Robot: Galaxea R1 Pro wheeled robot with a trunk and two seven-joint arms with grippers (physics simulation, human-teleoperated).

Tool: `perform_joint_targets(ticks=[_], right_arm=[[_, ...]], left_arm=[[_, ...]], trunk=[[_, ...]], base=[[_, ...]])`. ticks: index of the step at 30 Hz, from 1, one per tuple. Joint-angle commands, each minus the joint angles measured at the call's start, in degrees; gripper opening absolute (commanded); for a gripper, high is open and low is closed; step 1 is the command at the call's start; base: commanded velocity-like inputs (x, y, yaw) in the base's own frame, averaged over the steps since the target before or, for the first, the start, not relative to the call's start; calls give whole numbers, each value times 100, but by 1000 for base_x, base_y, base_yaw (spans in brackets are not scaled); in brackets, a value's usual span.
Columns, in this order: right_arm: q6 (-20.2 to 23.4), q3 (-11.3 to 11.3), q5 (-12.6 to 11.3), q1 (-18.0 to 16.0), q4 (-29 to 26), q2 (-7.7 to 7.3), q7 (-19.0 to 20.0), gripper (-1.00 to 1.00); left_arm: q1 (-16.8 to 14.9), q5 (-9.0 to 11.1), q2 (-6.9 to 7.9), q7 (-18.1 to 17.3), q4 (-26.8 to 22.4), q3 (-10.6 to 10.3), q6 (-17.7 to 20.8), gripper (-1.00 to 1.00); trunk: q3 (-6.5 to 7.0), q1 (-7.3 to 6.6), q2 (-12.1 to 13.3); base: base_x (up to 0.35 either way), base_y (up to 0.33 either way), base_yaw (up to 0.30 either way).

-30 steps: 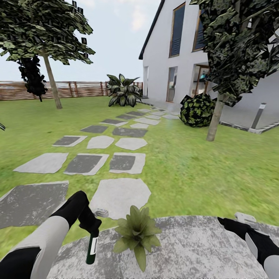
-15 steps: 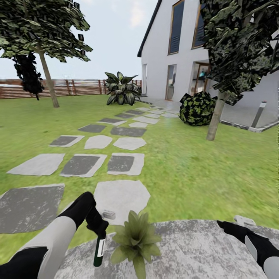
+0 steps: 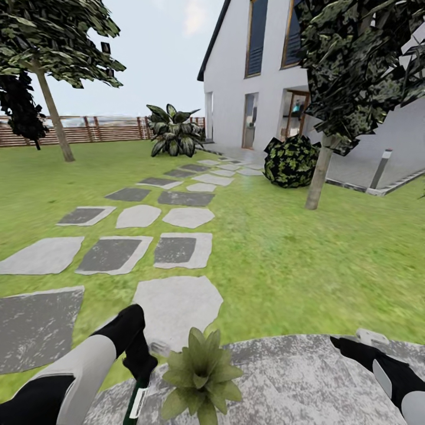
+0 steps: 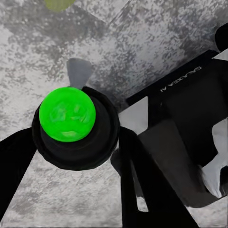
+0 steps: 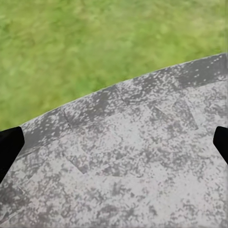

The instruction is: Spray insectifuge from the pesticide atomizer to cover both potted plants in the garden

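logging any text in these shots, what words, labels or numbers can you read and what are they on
"GALAXEA": white print on the black housing of the robot's base in the left wrist view, seen at a slant, so the reading is uncertain.
Pale label on the pesticide atomizer held by the left arm: too small and blurred to read.
No other text or signs are readable.

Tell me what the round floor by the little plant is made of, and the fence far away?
The round patio looks like stone or concrete paving: mottled grey, matt and speckled, with faint joints visible in the right wrist view. The fence looks like wood: reddish-brown horizontal slats between upright posts. Both are simulator renders, so this is only their look.
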Motion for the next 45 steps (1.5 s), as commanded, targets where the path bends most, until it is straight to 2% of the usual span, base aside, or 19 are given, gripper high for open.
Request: perform_joint_targets(ticks=[1,3,7,18,26,32,45], right_arm=[[31,-50,60,-3,-11,3,43,100],[31,-38,69,-4,-12,3,41,100],[31,-37,70,-2,-14,4,45,100],[31,-50,60,-4,-11,3,42,100],[31,-55,60,-3,-17,3,38,100],[31,-292,60,-4,-18,3,39,100],[31,-340,60,-2,-13,3,33,100]], left_arm=[[-2,-271,-4,-47,-3,32,38,-100],[-2,-499,-5,-46,2,27,7,-100],[-2,-570,-11,-45,-2,26,-2,-100],[-2,-585,-5,-25,-24,25,-6,-100],[-2,-581,-21,-27,-203,25,-7,-100],[-2,-581,-22,-36,-404,18,-7,-100],[-2,-581,-22,-36,-418,17,-7,-100]], trunk=[[-7,-1,-3],[-8,-1,-3],[-11,-1,-3],[-94,-1,-3],[-99,-1,-3],[-102,-1,-3],[-374,285,-524]], base=[[3,1,-8],[1,0,-3],[0,0,-1],[0,0,-4],[0,0,0],[0,0,0],[0,0,-50]])
